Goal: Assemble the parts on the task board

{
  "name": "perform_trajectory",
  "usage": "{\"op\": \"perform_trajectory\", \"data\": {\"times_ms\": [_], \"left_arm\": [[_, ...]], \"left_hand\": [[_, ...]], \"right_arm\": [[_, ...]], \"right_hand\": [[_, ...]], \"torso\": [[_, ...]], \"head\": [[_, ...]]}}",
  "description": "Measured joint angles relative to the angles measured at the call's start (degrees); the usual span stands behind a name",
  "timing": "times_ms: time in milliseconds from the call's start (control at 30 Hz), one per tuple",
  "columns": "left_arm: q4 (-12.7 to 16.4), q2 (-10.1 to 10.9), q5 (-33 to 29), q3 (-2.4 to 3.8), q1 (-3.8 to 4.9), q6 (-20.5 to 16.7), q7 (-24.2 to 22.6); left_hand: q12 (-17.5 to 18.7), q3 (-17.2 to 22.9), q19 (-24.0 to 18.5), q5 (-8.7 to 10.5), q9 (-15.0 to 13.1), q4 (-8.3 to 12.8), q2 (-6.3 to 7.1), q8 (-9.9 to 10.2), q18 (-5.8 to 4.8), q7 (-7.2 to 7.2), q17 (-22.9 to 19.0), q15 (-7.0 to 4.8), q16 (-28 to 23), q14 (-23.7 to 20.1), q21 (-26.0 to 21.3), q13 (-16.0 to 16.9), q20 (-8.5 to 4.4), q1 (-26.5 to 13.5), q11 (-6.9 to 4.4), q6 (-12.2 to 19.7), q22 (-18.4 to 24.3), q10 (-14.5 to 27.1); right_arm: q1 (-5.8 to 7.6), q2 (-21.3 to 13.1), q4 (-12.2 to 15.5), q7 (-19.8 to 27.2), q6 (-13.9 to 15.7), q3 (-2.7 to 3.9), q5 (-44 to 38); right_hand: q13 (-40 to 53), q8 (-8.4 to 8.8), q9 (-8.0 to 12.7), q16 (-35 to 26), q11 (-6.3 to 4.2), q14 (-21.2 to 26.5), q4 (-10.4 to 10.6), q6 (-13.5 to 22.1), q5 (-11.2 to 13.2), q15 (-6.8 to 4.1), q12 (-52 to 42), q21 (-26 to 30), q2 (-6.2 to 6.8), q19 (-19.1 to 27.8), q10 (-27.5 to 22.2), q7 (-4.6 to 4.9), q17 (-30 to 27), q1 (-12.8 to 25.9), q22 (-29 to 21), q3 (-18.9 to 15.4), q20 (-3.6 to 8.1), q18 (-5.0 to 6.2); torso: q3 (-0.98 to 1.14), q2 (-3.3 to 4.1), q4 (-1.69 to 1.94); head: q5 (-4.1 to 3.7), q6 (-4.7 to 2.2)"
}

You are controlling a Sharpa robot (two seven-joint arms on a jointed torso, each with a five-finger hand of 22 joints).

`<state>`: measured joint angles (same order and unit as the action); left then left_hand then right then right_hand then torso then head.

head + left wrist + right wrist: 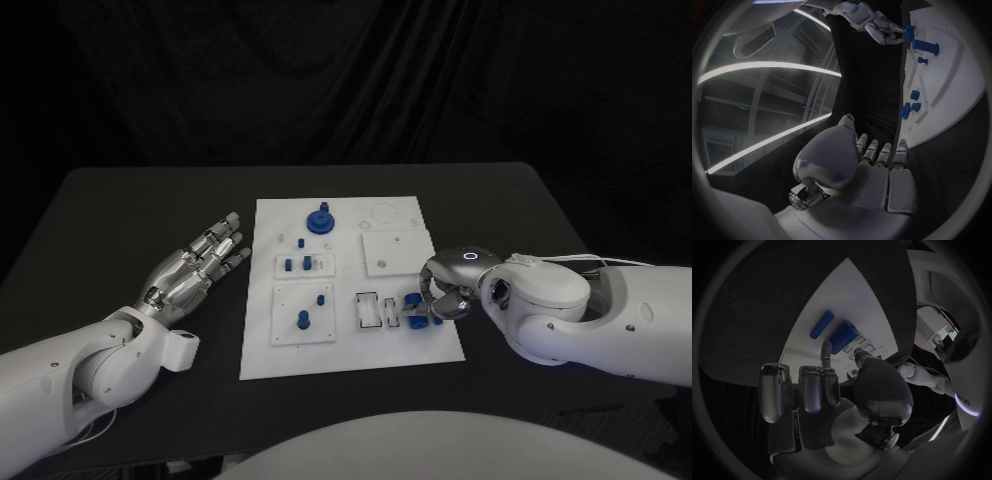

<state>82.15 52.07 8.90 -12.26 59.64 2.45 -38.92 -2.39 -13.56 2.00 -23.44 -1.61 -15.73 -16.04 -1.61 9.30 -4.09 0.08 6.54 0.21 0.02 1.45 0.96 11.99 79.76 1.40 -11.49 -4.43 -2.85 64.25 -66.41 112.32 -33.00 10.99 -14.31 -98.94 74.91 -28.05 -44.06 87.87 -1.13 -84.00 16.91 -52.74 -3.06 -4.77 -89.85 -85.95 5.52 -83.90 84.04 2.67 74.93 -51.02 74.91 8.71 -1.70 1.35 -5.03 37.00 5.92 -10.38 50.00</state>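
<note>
right robot hand reaches to a blue part on the task board — left robot hand open beside it.

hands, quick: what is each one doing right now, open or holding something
Left hand: open, fingers spread, held above the table beside the white board.
Right hand: over the board's edge at a blue part; whether it grips it cannot be told.

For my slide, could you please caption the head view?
Right hand reaches to a blue part on the task board; left hand hovers open beside it.
</note>
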Motion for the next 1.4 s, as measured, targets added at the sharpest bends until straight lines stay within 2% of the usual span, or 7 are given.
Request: {"op": "perform_trajectory", "data": {"times_ms": [267,367,867,1000,1133,1267,1400], "left_arm": [[0.0,0.0,0.0,0.00,-0.01,0.0,0.0],[-0.1,-0.1,0.0,0.00,-0.01,0.1,0.0],[-0.3,-0.2,0.0,0.00,-0.10,0.4,0.0],[-0.3,-0.2,0.0,0.00,-0.17,0.5,0.0],[-0.4,-0.2,0.0,0.00,-0.27,0.6,0.0],[-0.4,-0.2,0.0,0.00,-0.44,0.7,0.0],[-0.4,-0.2,0.0,0.00,-0.45,0.7,0.0]], "left_hand": [[0.0,0.0,0.0,0.00,0.0,0.0,0.23,0.0,0.00,0.21,0.0,0.00,0.0,0.0,0.0,0.0,0.00,0.2,0.00,0.2,0.0,0.0],[0.0,0.0,0.0,0.00,0.0,0.0,0.23,0.0,0.00,0.21,0.0,0.00,0.0,0.0,0.0,0.0,0.00,0.2,0.00,0.2,0.0,0.0],[0.0,0.0,0.2,-0.23,0.0,0.0,0.09,0.0,-0.01,0.21,0.0,0.00,0.0,0.0,0.0,0.0,0.20,0.4,0.20,0.2,0.0,0.2],[0.0,0.0,0.2,-0.45,0.0,0.0,0.23,0.0,0.00,0.43,0.0,0.34,0.0,-0.1,0.0,0.0,0.20,0.7,0.19,0.4,0.0,0.2],[0.0,0.0,0.2,-0.45,0.0,0.0,0.23,0.0,0.00,0.64,0.0,0.43,0.0,0.0,0.0,0.0,0.20,0.7,0.19,0.2,0.0,0.2],[0.0,0.0,0.2,-0.45,0.0,0.0,0.23,0.0,0.00,0.84,0.0,0.43,0.0,0.0,0.0,0.0,0.20,0.7,0.19,0.0,0.0,0.2],[0.0,0.2,0.2,-0.82,0.0,0.2,0.25,0.0,0.00,1.05,0.0,0.43,0.0,0.0,0.0,0.0,0.20,1.1,0.19,-0.2,0.0,0.2]], "right_arm": [[-0.37,0.7,-0.7,-0.4,-0.2,0.00,-0.8],[-0.53,1.0,-1.1,-0.5,-0.2,0.02,-0.9],[-1.28,2.1,-2.1,-1.0,-1.7,0.02,-0.8],[-1.65,2.3,-2.3,-1.0,-2.1,0.02,-0.7],[-1.90,2.7,-2.5,-1.0,-2.2,0.02,-0.6],[-1.98,3.0,-2.8,-0.8,-2.1,0.05,-0.2],[-1.99,3.1,-2.9,-0.5,-1.7,0.08,0.4]], "right_hand": [[0.0,0.89,-0.1,-0.3,0.00,0.0,0.0,-0.3,0.0,0.00,0.0,0.1,-0.82,-0.2,0.0,-0.26,0.0,2.6,0.0,0.0,0.20,0.00],[0.0,1.44,-0.2,-0.3,0.00,0.0,0.0,-0.7,0.0,0.00,0.0,0.1,-2.45,-0.2,0.0,-0.26,0.0,5.0,0.0,0.0,0.20,0.00],[0.0,1.68,-0.1,-0.5,0.01,0.0,-0.3,-0.9,0.0,0.01,0.0,0.4,-2.59,-0.2,0.0,-0.26,0.0,5.1,0.0,0.3,0.19,0.01],[0.0,2.78,-0.2,-0.5,0.00,0.0,-0.5,-1.4,-0.1,0.00,0.0,0.4,-2.84,-0.2,0.0,-0.13,0.0,3.2,0.0,1.1,0.19,0.01],[0.0,3.77,-0.4,-0.7,0.00,0.0,-0.4,-1.8,-1.8,0.01,0.0,0.4,-2.62,-0.2,0.0,-0.14,0.0,0.4,0.0,1.5,0.19,0.01],[0.0,4.37,-0.8,-0.7,0.00,0.0,-0.8,-2.0,-5.0,0.01,0.0,0.6,-2.68,-0.2,0.0,-0.35,0.0,-1.8,0.0,1.9,0.18,0.01],[0.0,5.25,-1.2,-0.7,0.01,0.0,-2.4,-2.3,-12.7,-0.36,0.0,0.6,-2.25,0.0,0.0,-0.24,0.0,-5.5,0.0,3.5,0.37,0.01]], "torso": [[0.00,-0.10,0.10],[-0.01,-0.10,0.08],[-0.02,-0.11,0.07],[-0.02,-0.10,0.09],[-0.02,-0.07,0.10],[-0.02,-0.05,0.08],[-0.01,-0.04,0.03]], "head": [[0.15,0.00],[0.36,0.00],[0.69,0.00],[0.68,0.00],[0.65,0.00],[0.69,0.00],[0.93,0.00]]}}
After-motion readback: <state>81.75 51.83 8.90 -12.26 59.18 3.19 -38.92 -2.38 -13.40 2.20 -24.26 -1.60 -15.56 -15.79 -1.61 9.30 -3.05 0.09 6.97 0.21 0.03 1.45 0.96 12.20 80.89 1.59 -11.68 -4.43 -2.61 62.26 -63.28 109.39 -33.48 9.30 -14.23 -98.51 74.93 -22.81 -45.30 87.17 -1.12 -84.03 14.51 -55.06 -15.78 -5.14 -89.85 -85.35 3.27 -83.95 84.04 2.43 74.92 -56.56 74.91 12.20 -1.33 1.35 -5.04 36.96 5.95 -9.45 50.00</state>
